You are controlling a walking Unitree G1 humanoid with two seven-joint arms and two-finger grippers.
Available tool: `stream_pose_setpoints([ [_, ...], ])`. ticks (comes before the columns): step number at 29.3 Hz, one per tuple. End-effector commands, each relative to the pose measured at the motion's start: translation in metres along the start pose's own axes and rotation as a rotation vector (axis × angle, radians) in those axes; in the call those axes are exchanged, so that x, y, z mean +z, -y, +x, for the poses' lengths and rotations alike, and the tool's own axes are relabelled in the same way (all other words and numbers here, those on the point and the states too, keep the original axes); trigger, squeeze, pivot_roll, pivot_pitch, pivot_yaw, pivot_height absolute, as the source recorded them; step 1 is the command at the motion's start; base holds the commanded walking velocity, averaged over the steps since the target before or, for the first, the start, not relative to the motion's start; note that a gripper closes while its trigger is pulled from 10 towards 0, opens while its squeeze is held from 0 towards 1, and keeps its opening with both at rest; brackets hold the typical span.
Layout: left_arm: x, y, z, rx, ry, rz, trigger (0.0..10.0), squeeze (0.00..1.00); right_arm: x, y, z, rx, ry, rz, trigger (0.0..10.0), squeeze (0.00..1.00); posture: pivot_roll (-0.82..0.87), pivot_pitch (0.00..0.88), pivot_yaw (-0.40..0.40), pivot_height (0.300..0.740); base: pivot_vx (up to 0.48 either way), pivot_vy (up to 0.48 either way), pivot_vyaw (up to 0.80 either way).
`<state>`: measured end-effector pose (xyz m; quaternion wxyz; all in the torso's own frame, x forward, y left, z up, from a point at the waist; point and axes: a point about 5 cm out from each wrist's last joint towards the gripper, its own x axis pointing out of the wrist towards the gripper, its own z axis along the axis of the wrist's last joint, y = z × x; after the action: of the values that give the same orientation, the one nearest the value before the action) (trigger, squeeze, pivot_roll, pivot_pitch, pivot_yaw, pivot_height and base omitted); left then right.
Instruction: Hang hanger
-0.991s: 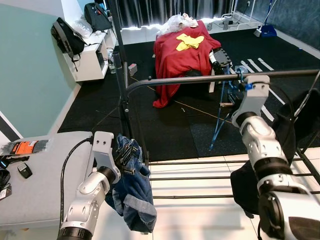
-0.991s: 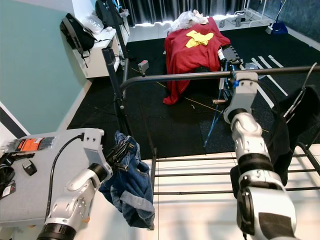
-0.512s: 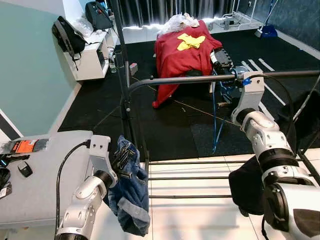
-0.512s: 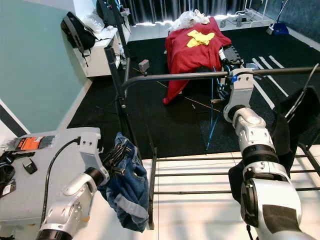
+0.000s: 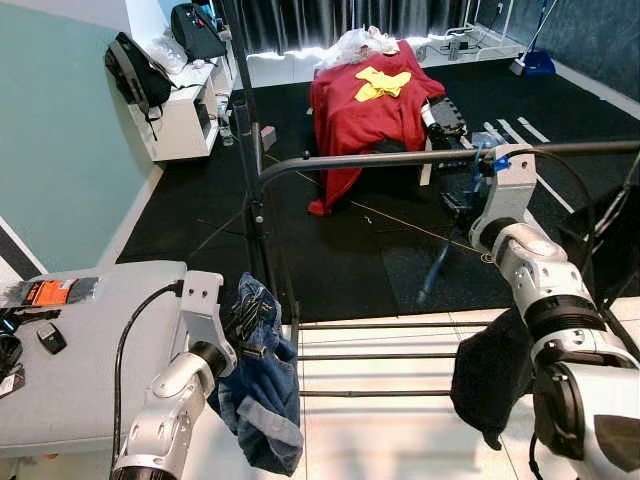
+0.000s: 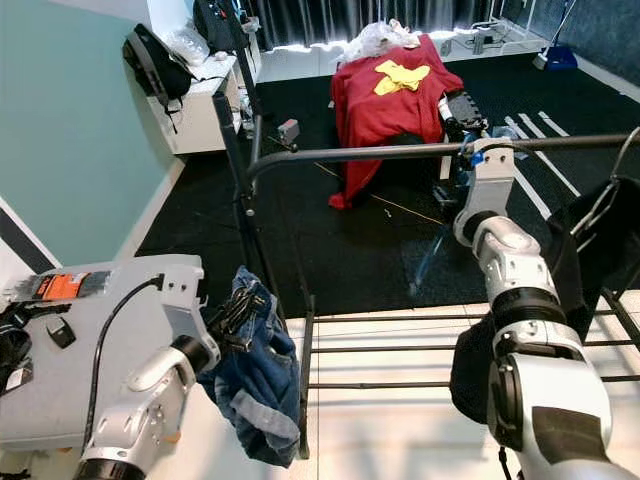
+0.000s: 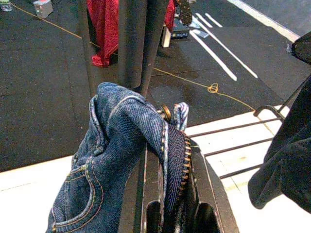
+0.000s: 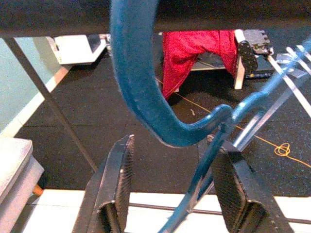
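— Where is the hanger (image 8: pixel 146 92) seen?
— Up at the rail (image 5: pixel 400 158); the blue hook is curled over the black bar, with the hanger's body dangling below. The right gripper (image 8: pixel 170 194) is raised just beneath it, fingers (image 8: pixel 116 184) spread apart, the hanger's neck passing between them. No grip on it can be made out.

— And the left gripper (image 5: pixel 245 325)?
— Held low, beside the grey table (image 5: pixel 90 390). Its fingers are closed on the waistband of a pair of jeans (image 5: pixel 262 400), which droop from it; the zip is seen pinched between the fingers in the wrist view.

— Anything else noted?
— A dark garment (image 5: pixel 490 375) is hung further right on the rack. A red cloth (image 5: pixel 365 110) is draped over something on the black floor beyond.
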<state>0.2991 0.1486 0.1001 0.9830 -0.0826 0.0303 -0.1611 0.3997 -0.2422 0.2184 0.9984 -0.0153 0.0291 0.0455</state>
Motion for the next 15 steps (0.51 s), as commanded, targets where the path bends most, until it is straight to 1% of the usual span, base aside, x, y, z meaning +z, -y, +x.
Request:
stream_pose_setpoints([
  [1, 0.0095, 0.0001, 0.0012, -0.01, 0.031, 0.014, 10.0, 0.0, -0.0011, -0.0019, 0.0015, 0.0, -0.024, -0.001, 10.0, 0.09, 0.1, 0.07, 0.104, 0.74, 0.0, 0.0, 0.0],
  [2, 0.0099, 0.0004, 0.0011, -0.011, 0.033, 0.013, 10.0, 0.0, -0.0005, -0.002, 0.0016, -0.004, -0.024, -0.011, 10.0, 0.0, 0.1, 0.071, 0.104, 0.74, 0.0, 0.0, 0.0],
  [5, 0.0112, -0.0004, 0.0005, -0.012, 0.035, 0.015, 10.0, 0.0, 0.0012, -0.0035, 0.0016, 0.0, -0.023, -0.025, 10.0, 0.0, 0.1, 0.072, 0.104, 0.74, 0.0, 0.0, 0.0],
  [15, 0.0132, -0.0014, -0.0008, -0.026, 0.039, 0.016, 10.0, 0.0, -0.0004, -0.0044, -0.0023, 0.025, -0.057, -0.012, 10.0, 0.0, 0.1, 0.073, 0.106, 0.74, 0.0, 0.0, 0.0],
])
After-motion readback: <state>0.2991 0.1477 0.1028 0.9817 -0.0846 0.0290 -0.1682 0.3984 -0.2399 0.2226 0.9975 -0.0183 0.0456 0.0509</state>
